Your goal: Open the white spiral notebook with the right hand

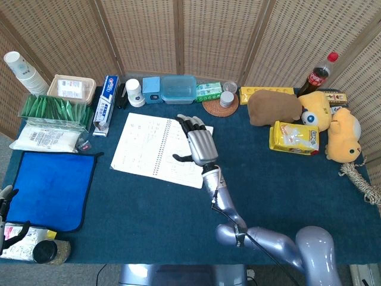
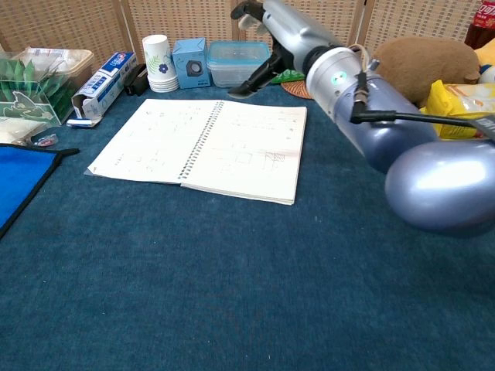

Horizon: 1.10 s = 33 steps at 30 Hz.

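Note:
The white spiral notebook (image 1: 156,149) (image 2: 203,145) lies open and flat on the blue table, both pages up, its spiral running down the middle. My right hand (image 1: 199,146) (image 2: 280,29) hovers above the notebook's right edge, fingers spread, holding nothing and clear of the paper. Only the fingertips of my left hand (image 1: 7,196) peek in at the left edge of the head view, beside the blue cloth; its state does not show.
A blue cloth (image 1: 49,187) lies at the front left. Along the back stand a toothpaste box (image 1: 106,104), paper cup (image 1: 134,92), clear container (image 1: 178,88) and coaster (image 1: 220,106). Plush toys (image 1: 274,107), a yellow packet (image 1: 294,137) and a cola bottle (image 1: 317,74) fill the right.

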Each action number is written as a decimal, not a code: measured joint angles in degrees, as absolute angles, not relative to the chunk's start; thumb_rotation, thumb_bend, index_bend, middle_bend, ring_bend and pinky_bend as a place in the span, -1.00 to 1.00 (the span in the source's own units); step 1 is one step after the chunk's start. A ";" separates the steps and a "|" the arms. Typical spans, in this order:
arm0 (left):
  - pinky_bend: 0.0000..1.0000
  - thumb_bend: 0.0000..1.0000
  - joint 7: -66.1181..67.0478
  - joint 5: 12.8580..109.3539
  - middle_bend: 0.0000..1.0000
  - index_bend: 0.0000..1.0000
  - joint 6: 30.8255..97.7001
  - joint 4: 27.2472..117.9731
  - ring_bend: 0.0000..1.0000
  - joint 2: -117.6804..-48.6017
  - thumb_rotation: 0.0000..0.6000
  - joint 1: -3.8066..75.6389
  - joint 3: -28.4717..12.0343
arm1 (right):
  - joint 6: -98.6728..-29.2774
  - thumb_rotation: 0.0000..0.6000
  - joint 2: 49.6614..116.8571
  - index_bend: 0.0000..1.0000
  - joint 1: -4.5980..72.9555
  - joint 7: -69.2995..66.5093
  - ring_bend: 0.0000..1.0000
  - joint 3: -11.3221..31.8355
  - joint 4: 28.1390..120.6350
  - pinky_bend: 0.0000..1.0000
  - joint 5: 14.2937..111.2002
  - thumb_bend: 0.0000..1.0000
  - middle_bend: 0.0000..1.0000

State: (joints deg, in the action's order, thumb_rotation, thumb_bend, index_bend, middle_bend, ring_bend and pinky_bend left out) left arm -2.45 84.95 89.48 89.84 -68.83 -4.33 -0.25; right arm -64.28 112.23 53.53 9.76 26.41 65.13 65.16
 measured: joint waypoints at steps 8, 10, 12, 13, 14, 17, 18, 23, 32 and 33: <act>-1.00 -0.39 -0.67 85.51 -0.84 -0.58 88.17 90.94 -0.95 -68.93 1.00 -3.10 -0.33 | -64.43 1.00 102.01 -0.56 47.99 10.97 -0.74 18.93 72.10 -0.65 70.37 -0.78 -0.56; -1.00 -0.39 -0.28 85.58 -0.84 -0.58 87.91 91.18 -0.95 -68.91 1.00 -2.83 -0.38 | -65.01 1.00 99.60 -0.56 46.41 11.42 -0.73 17.33 74.26 -0.65 71.55 -0.78 -0.56; -1.00 -0.39 0.04 85.60 -0.84 -0.57 87.65 91.45 -0.95 -68.87 1.00 -2.57 -0.43 | -65.82 1.00 97.57 -0.56 44.91 12.06 -0.71 15.97 76.12 -0.65 72.43 -0.78 -0.56; -1.00 -0.39 0.13 85.60 -0.84 -0.57 87.57 91.53 -0.95 -68.85 1.00 -2.50 -0.45 | -66.35 1.00 96.57 -0.56 44.14 12.59 -0.71 15.29 76.98 -0.65 72.82 -0.78 -0.56; -1.00 -0.39 0.26 85.59 -0.84 -0.57 87.49 91.60 -0.95 -68.82 1.00 -2.42 -0.47 | -67.16 1.00 95.23 -0.56 43.07 13.54 -0.71 14.39 77.95 -0.65 73.22 -0.78 -0.56; -1.00 -0.39 0.84 85.48 -0.84 -0.57 87.24 91.94 -0.95 -68.65 1.00 -2.17 -0.53 | -69.74 1.00 91.96 -0.56 39.87 15.91 -0.71 12.22 80.98 -0.65 73.89 -0.77 -0.56; -1.00 -0.39 0.98 85.47 -0.84 -0.57 87.20 92.02 -0.95 -68.60 1.00 -2.11 -0.54 | -70.62 1.00 91.03 -0.56 38.82 16.53 -0.71 11.59 82.03 -0.65 74.06 -0.77 -0.56; -1.00 -0.39 1.70 85.44 -0.84 -0.57 86.75 92.31 -0.95 -68.48 1.00 -1.77 -0.49 | -75.65 1.00 86.56 -0.56 33.29 19.41 -0.71 8.11 86.32 -0.65 75.17 -0.77 -0.56; -1.00 -0.39 2.54 84.82 -0.84 -0.57 86.22 92.60 -0.96 -68.43 1.00 -1.59 -0.29 | -82.20 1.00 82.11 -0.55 24.82 25.25 -0.74 2.67 89.55 -0.65 76.42 -0.77 -0.55; -1.00 -0.39 2.61 84.75 -0.84 -0.57 86.21 92.54 -0.96 -68.40 1.00 -1.58 -0.30 | -82.80 1.00 81.82 -0.55 23.90 25.61 -0.75 2.17 89.65 -0.65 76.43 -0.77 -0.55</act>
